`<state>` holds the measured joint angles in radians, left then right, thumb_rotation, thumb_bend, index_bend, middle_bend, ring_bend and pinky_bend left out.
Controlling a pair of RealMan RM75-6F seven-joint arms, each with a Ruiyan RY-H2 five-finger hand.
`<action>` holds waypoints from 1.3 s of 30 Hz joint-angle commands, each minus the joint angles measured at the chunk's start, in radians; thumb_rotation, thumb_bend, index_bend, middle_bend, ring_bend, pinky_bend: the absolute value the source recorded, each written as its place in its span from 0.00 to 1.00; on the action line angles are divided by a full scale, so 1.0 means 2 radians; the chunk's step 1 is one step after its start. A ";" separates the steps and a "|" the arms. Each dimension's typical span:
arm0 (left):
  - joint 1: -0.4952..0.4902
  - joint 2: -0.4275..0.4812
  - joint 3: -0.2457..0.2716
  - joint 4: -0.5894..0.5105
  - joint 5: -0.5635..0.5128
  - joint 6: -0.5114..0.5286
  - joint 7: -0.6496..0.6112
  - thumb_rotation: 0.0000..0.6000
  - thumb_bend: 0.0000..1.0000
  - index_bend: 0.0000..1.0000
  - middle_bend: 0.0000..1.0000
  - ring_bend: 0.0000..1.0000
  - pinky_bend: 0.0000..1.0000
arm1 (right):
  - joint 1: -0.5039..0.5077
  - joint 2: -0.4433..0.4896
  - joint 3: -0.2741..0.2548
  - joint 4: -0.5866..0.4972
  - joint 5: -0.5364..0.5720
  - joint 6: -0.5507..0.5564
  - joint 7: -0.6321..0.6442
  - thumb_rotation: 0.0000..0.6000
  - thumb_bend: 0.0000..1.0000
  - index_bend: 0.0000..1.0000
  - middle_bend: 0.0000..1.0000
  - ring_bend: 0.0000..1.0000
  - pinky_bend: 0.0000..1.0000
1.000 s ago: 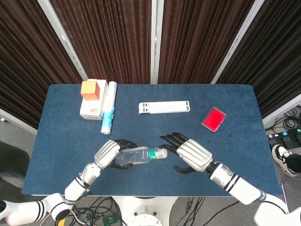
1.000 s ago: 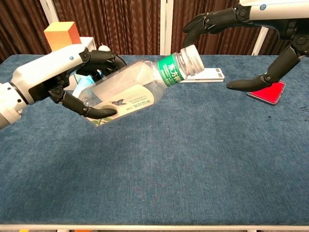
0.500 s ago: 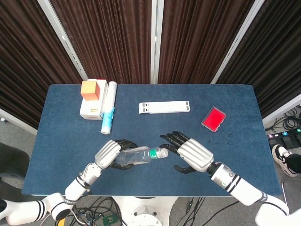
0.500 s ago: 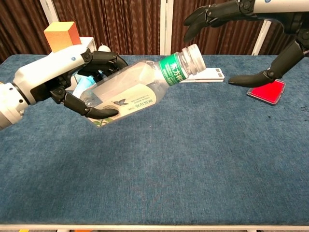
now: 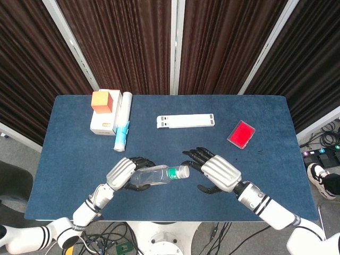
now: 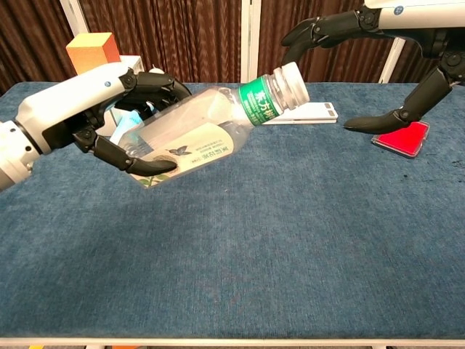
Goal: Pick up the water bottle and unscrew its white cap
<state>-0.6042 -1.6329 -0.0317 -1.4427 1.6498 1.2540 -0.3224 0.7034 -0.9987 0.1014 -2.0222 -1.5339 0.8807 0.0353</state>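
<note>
Your left hand (image 6: 94, 109) grips the water bottle (image 6: 196, 138) aloft over the table's near edge, white cap (image 6: 290, 78) pointing to three o'clock. Your right hand (image 5: 219, 173) waits beside it, fingers spread; close them squarely around the cap.

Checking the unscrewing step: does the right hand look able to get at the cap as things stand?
Probably yes. The left hand holds the bottle off the table, cap tilted towards the right hand, which is open close beside it. Nothing sits between them.
</note>
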 commanded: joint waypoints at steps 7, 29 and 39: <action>0.000 -0.001 0.000 0.002 -0.002 -0.001 0.000 1.00 0.43 0.46 0.46 0.38 0.50 | 0.000 0.003 -0.002 -0.003 -0.008 0.005 0.002 1.00 0.23 0.19 0.01 0.00 0.00; -0.002 0.004 -0.009 -0.026 -0.008 0.004 -0.037 1.00 0.43 0.46 0.46 0.38 0.50 | -0.005 -0.050 0.018 0.036 -0.028 0.065 -0.010 1.00 0.16 0.19 0.07 0.00 0.00; -0.002 0.006 -0.008 -0.029 -0.008 0.003 -0.032 1.00 0.43 0.46 0.46 0.38 0.50 | 0.001 -0.067 0.024 0.047 -0.022 0.069 -0.010 1.00 0.19 0.28 0.09 0.00 0.00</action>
<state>-0.6093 -1.6203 -0.0480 -1.5014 1.6347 1.2597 -0.3863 0.7061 -1.1327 0.1489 -1.9281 -1.5785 1.0199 0.0146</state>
